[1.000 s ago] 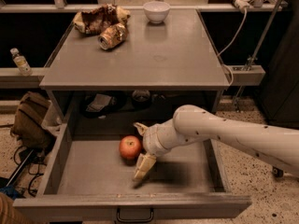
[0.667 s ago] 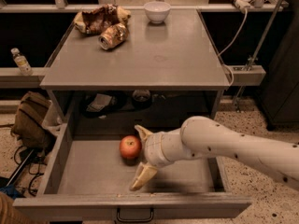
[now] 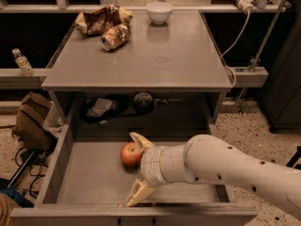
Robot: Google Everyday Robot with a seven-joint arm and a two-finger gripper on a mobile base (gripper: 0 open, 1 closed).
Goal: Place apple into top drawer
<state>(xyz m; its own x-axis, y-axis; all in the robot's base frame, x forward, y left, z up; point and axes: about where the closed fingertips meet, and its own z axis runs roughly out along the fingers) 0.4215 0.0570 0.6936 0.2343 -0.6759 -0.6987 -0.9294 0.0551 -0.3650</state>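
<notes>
The red-orange apple point(image 3: 130, 155) rests on the flat bottom of the open top drawer point(image 3: 89, 182), near its middle. My gripper point(image 3: 138, 169) is inside the drawer just right of the apple, fingers spread wide. One cream fingertip point(image 3: 138, 141) sits above and behind the apple, the other point(image 3: 136, 195) lies near the drawer's front wall. The apple is beside the upper finger and not clamped. My white arm point(image 3: 225, 171) reaches in from the right.
On the grey tabletop point(image 3: 155, 55) stand a white bowl point(image 3: 159, 12), a crushed can point(image 3: 114, 36) and a crumpled bag point(image 3: 99, 19). A dark shelf with clutter point(image 3: 117, 105) lies behind the drawer. A bottle point(image 3: 22, 62) stands at left, a brown bag point(image 3: 32, 121) on the floor.
My arm and gripper have drawn back toward the drawer's front, away from the apple. The apple stays where it lay on the drawer bottom.
</notes>
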